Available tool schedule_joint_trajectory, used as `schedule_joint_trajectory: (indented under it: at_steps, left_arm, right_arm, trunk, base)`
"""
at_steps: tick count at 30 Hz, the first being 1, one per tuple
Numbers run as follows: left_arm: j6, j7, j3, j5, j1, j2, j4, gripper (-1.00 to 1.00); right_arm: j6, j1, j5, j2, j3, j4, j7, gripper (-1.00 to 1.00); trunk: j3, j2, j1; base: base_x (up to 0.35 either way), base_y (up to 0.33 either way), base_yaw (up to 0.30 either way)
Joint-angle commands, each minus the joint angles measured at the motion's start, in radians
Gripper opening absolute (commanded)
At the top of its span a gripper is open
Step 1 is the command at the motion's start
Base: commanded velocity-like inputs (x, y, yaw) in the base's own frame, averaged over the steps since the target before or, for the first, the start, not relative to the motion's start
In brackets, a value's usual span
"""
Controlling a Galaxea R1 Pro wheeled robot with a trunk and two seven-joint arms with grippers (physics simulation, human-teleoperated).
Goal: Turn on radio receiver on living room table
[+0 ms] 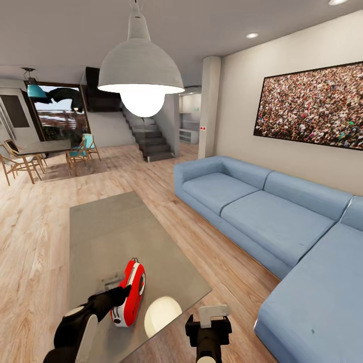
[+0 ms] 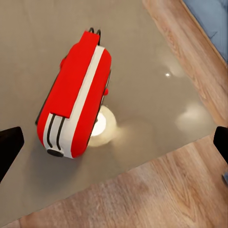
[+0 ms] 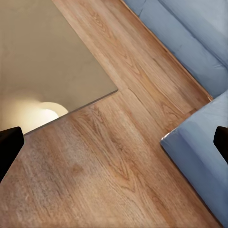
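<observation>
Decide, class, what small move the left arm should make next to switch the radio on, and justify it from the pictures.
Probably ease the left end effector down onto the radio receiver towards its controls. It hovers open just above the radio, which lies near the table's near end, so little travel remains. Whether it is already touching is unclear.

Left gripper (image 1: pixel 123 291) hangs right over the radio receiver (image 1: pixel 130 293), jaws spread wide, and the red body lies between and below them on the table (image 1: pixel 116 227) (nothing else crowds that glass top). Beyond the radio receiver the grey surface runs bare. Right gripper (image 1: pixel 214 313) sits past the table's near corner, jaws parted over open wood floor (image 3: pixel 118 161). To its outer side the blue sofa (image 1: pixel 282 222) walls off the passage, leaving a floor lane between.
</observation>
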State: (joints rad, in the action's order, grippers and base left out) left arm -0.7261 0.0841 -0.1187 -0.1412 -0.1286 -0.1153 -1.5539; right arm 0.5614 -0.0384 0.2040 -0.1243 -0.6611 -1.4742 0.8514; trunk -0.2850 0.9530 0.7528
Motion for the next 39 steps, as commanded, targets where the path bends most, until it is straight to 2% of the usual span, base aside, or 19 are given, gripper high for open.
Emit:
schedule_joint_trajectory:
  at_steps: [1, 6, 9, 11, 15, 17, 19, 23, 30, 34, 39]
  left_arm:
    - [-0.007, 0.0, 0.001, 0.0, -0.008, 0.0, 0.0, 1.0]
    - [-0.03, -0.001, 0.0, -0.001, -0.046, 0.005, 0.0, 1.0]
    - [-0.1, -0.001, -0.006, -0.001, -0.077, 0.008, 0.0, 1.0]
    - [-0.136, -0.001, -0.022, -0.001, -0.1, 0.014, 0.0, 1.0]
    - [-0.159, -0.001, -0.063, -0.004, -0.118, 0.024, 0.0, 1.0]
    - [-0.163, -0.002, -0.083, -0.006, -0.12, 0.033, 0.0, 1.0]
    - [-0.166, -0.004, -0.112, -0.008, -0.122, 0.053, 0.0, 1.0]
    - [-0.171, -0.004, -0.129, -0.007, -0.135, 0.072, 0.0, 1.0]
    - [-0.218, -0.003, -0.135, -0.006, -0.186, 0.077, 0.003, 1.0]
    - [-0.232, -0.003, -0.13, -0.007, -0.226, 0.066, 0.011, 1.0]
    - [-0.244, -0.003, -0.103, -0.008, -0.234, 0.062, 0.018, 1.0]
  right_arm:
    - [0.0, 0.0, 0.0, 0.0, 0.0, 0.0, 0.0, 1.0]
    - [0.0, 0.0, 0.0, 0.0, 0.0, 0.0, 0.0, 1.0]
    - [0.0, 0.0, 0.001, 0.0, 0.0, 0.001, 0.0, 1.0]
    - [0.0, 0.0, 0.001, 0.0, 0.0, 0.001, 0.0, 1.0]
    - [0.0, 0.0, 0.001, 0.0, 0.0, 0.002, 0.0, 1.0]
    - [0.0, 0.0, 0.001, 0.0, 0.0, 0.002, 0.0, 1.0]
    - [0.0, 0.0, 0.001, 0.0, 0.0, 0.002, 0.0, 1.0]
    - [-0.001, 0.0, 0.002, 0.0, 0.0, 0.003, 0.0, 1.0]
    - [-0.004, 0.0, 0.002, 0.0, 0.0, 0.011, -0.001, 1.0]
    - [-0.004, 0.0, 0.002, 0.0, 0.0, 0.012, -0.002, 1.0]
    - [-0.005, 0.0, 0.002, 0.0, 0.0, 0.012, -0.002, 1.0]
  trunk:
    - [0.0, 0.0, 0.0]
    - [0.0, 0.0, 0.0]
    - [0.0, 0.0, 0.0]
    - [0.0, 0.0, 0.0]
    - [0.0, 0.0, 0.0]
    - [0.0, 0.0, 0.0]
    - [0.0, 0.0, 0.0]
    - [0.0, 0.0, 0.0]
    - [0.0, 0.0, 0.0]
    - [0.0, 0.0, 0.0]
    - [0.0, 0.0, 0.0]
  base:
    - [0.0, 0.0, 0.0]
    - [0.0, 0.0, 0.0]
    - [0.0, 0.0, 0.0]
    - [0.0, 0.0, 0.0]
    - [0.0, 0.0, 0.0]
    - [0.0, 0.0, 0.0]
    - [0.0, 0.0, 0.0]
    - [0.0, 0.0, 0.0]
    - [0.0, 0.0, 0.0]
    - [0.0, 0.0, 0.0]
    - [0.0, 0.0, 0.0]
